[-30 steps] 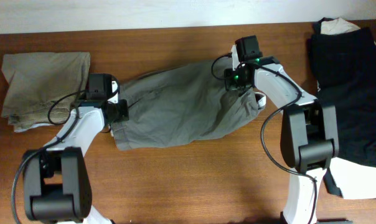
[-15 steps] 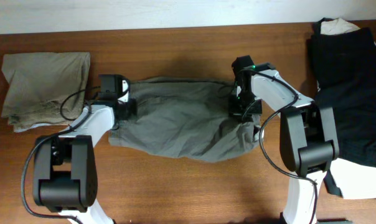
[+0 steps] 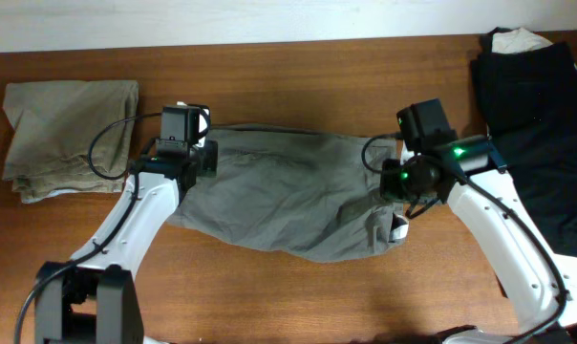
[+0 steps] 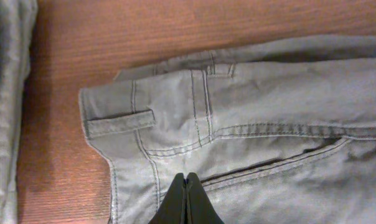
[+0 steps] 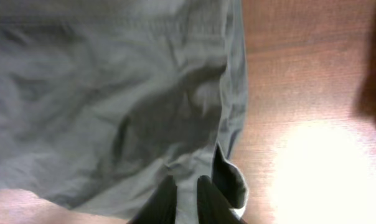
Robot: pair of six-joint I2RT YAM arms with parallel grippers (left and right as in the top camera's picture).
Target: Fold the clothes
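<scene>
The grey shorts (image 3: 279,191) lie spread across the middle of the table, waistband end to the left. In the left wrist view their waistband corner, belt loop and pocket seam show (image 4: 269,106). My left gripper (image 3: 201,158) is at the shorts' left end, its fingers (image 4: 187,177) pressed shut with the tips over the fabric near the pocket seam. My right gripper (image 3: 394,182) is at the shorts' right end. Its fingers (image 5: 187,180) are slightly open above the grey fabric (image 5: 82,93) near the hem.
Folded beige-khaki shorts (image 3: 69,134) lie at the far left, their edge showing in the left wrist view (image 4: 4,93). A black garment (image 3: 537,115) lies at the far right over a white one (image 3: 546,277). Bare wood lies along the table's front (image 3: 288,287).
Both arms have drawn apart. The right gripper moved right and toward the front with the shorts' right end. The left gripper shifted slightly back and right. The shorts now lie wider and flatter.
</scene>
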